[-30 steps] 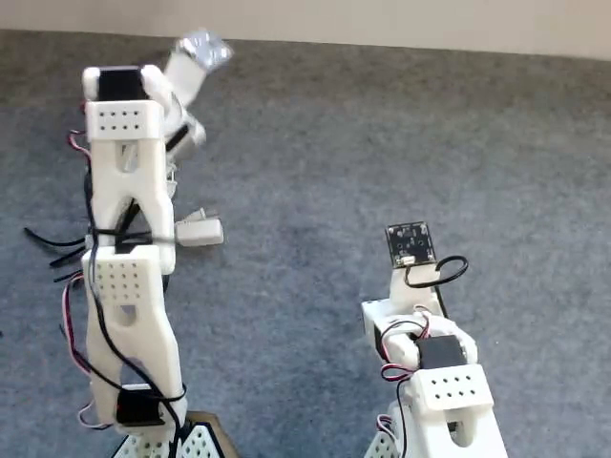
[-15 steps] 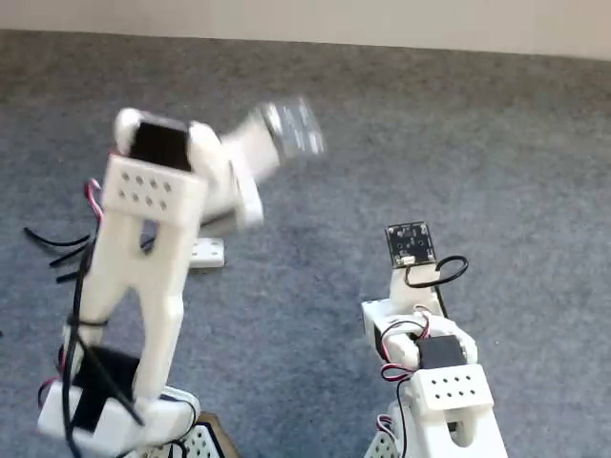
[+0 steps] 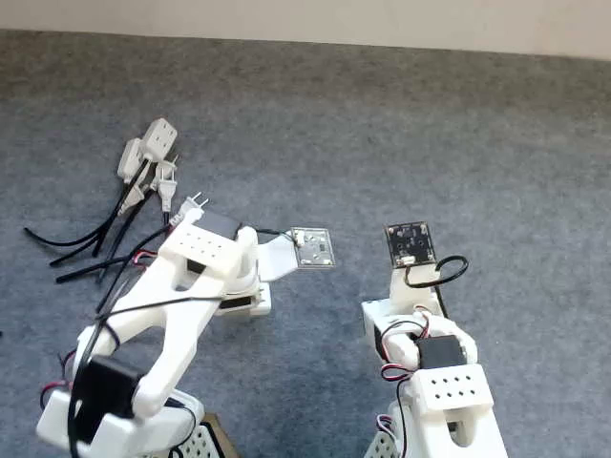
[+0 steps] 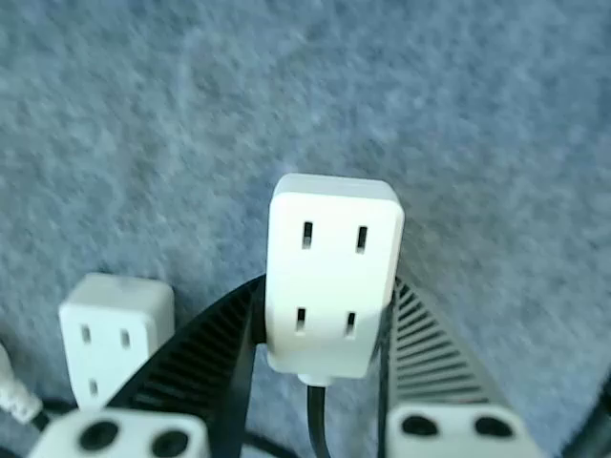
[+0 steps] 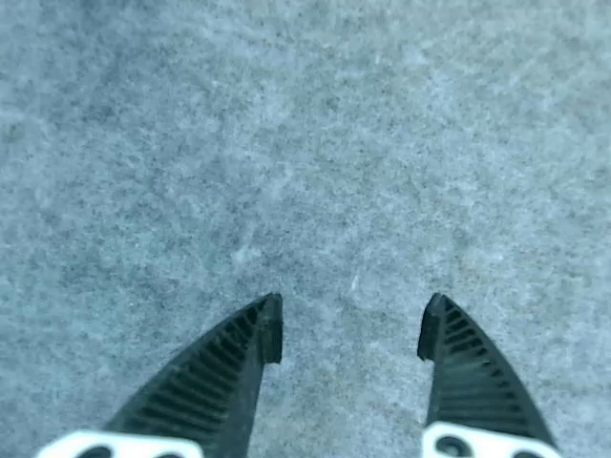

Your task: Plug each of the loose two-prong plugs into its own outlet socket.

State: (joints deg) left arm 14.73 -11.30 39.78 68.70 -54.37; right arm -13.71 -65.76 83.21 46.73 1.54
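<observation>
We see the left gripper (image 4: pixel 326 286) clamping a socket (image 4: pixel 332 258), right gripper (image 5: pixel 353 303) partly open.
A second socket (image 4: pixel 115 329) lies just beside; bare carpet (image 5: pixel 286 143) all round the right one.

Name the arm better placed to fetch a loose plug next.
Left, probably. The right gripper is open over bare carpet, while the left gripper clamps an outlet socket. The two-prong plugs do lie nearer the left arm, though.
</observation>
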